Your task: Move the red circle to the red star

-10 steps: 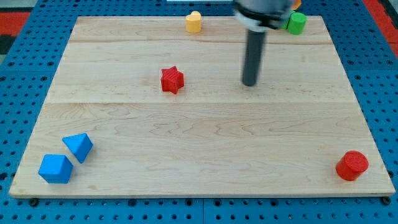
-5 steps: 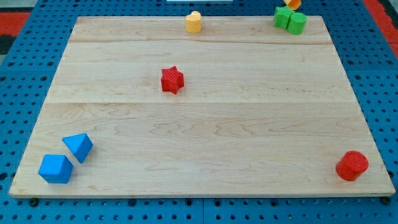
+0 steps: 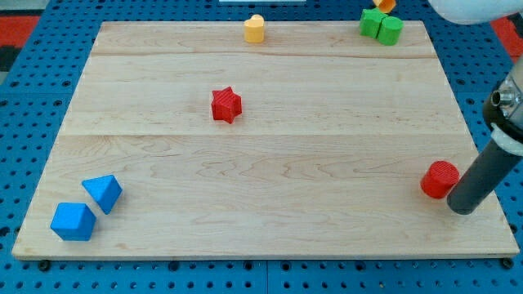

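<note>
The red circle (image 3: 440, 180) lies on the wooden board (image 3: 270, 163) near the view's right edge, low down. My tip (image 3: 461, 207) is right beside it, touching its lower right side. The rod rises up and to the right from the tip. The red star (image 3: 226, 105) sits left of the board's centre, in the upper half, far to the left of the red circle.
A yellow block (image 3: 255, 28) stands at the top edge, centre. Two green blocks (image 3: 382, 27) with an orange block (image 3: 382, 4) behind them are at the top right. A blue triangle (image 3: 103, 193) and a blue block (image 3: 73, 221) lie at the bottom left.
The rod left the view from the upper middle, then came in at the right. The red circle has shifted up and left from the bottom right corner.
</note>
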`<state>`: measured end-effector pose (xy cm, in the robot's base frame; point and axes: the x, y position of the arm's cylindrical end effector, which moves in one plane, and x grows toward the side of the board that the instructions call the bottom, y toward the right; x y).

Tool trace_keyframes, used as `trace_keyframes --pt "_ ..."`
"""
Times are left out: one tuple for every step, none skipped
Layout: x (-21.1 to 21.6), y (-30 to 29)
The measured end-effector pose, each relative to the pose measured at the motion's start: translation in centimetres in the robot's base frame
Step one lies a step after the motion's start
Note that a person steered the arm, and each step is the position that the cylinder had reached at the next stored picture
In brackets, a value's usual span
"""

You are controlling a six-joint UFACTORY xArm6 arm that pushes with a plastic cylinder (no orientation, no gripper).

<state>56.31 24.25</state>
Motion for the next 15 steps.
trace_keyframes --pt "-0.9 0.9" --pt "-4.4 1.0" --pt "-4.8 -0.4" --pt "-4.5 0.0" --pt "-2.4 -1.0" --pt "-2.5 -4.1" --pt "-5.0 -4.5" --pt "-6.3 -6.0" --pt "-8.0 -9.3" --pt "-10.8 -10.8" --pt "-12.1 -9.3" --pt "-13.6 -9.5" --pt "-14.3 -10.7" --pt "-16.5 -8.5" --pt "-18.5 -8.8"
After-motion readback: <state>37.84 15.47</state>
